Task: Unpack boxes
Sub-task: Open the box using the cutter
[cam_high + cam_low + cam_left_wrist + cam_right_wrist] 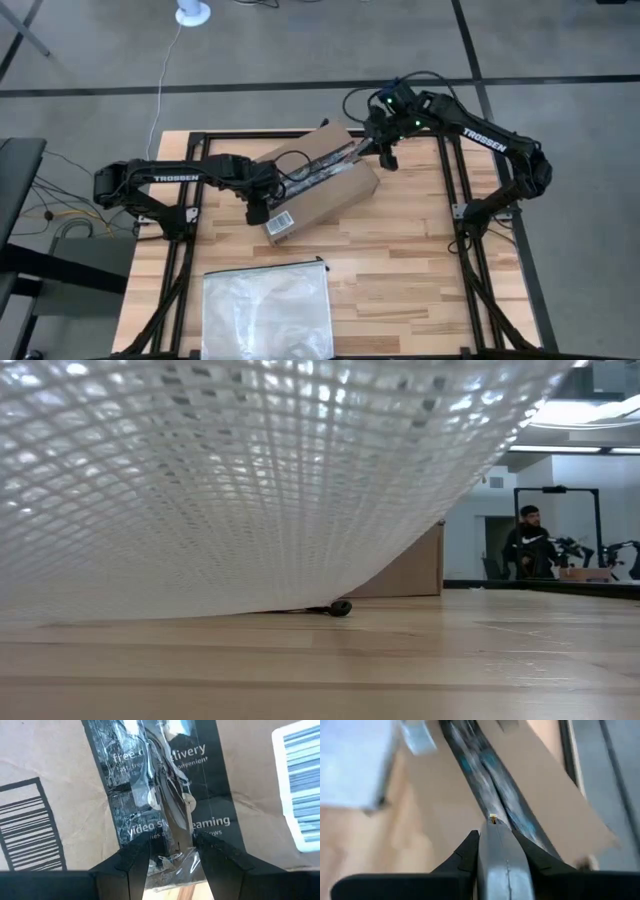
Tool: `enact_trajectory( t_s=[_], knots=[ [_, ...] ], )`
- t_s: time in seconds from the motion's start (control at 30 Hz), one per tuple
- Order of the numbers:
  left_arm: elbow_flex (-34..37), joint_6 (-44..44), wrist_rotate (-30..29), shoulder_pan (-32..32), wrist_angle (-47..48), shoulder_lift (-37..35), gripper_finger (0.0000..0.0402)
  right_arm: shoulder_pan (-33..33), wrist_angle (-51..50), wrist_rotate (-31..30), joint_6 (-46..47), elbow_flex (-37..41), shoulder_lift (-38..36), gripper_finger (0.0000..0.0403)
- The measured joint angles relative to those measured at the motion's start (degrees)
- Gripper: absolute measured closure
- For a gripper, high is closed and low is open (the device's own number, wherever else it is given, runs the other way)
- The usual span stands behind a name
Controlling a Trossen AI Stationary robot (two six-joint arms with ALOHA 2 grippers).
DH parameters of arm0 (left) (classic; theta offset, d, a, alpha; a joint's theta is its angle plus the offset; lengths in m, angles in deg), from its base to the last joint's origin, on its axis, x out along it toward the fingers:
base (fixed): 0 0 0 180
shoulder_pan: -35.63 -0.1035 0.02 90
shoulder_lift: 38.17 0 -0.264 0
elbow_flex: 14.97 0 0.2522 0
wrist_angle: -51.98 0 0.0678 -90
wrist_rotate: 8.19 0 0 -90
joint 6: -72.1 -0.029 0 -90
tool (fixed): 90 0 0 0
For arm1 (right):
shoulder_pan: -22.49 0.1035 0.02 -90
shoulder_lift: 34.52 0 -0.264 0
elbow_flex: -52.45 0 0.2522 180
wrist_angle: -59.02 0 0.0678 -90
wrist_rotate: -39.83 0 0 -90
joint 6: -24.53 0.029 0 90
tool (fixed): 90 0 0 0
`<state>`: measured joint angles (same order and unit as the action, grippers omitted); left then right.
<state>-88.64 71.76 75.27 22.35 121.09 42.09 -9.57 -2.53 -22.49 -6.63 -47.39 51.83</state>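
I am holding a grey cutter clenched in my right gripper, lining it up along the tape strip that runs down the long box, while my left gripper is open over loose tape at the near end.

Brown box, black white-lettered tape; bag apparently clear.

High cam overhead; wrist cams close — both on box.

A light wooden slatted table carries a clear rectangular plastic zip bag with a white mesh weave near its front edge. Beyond the table's far edge, a round white object, possibly a fan base, stands on the grey floor. A seated person shows well behind the table.
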Motion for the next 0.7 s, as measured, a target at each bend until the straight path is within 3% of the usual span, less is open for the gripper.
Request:
enact_trajectory(
  t_s=[0.13, 0.4, 0.57, 0.7],
  knots=[
    [-3.1, 1.6, 0.0, 0.0, -1.9, 0.0, 0.0249, 3.1, 6.4, 0.5, 0.6, 0.0, 2.6, 0.0342],
    [-8.8, 6.2, -1.7, 0.1, 5.4, -4.0, 0.0249, 4.9, 10.2, 0.8, -0.1, 0.1, 8.4, 0.0342],
    [-7.8, 13.1, -3.4, 0.8, 14.6, -9.1, 0.0249, 7.6, 19.0, 1.5, 0.0, 0.1, 12.0, 0.0342],
    [-2.4, 18.5, -4.2, 4.0, 14.6, -14.8, 0.0249, 10.0, 28.1, 2.7, 2.9, 0.1, 15.1, 0.0342]
  ],
)
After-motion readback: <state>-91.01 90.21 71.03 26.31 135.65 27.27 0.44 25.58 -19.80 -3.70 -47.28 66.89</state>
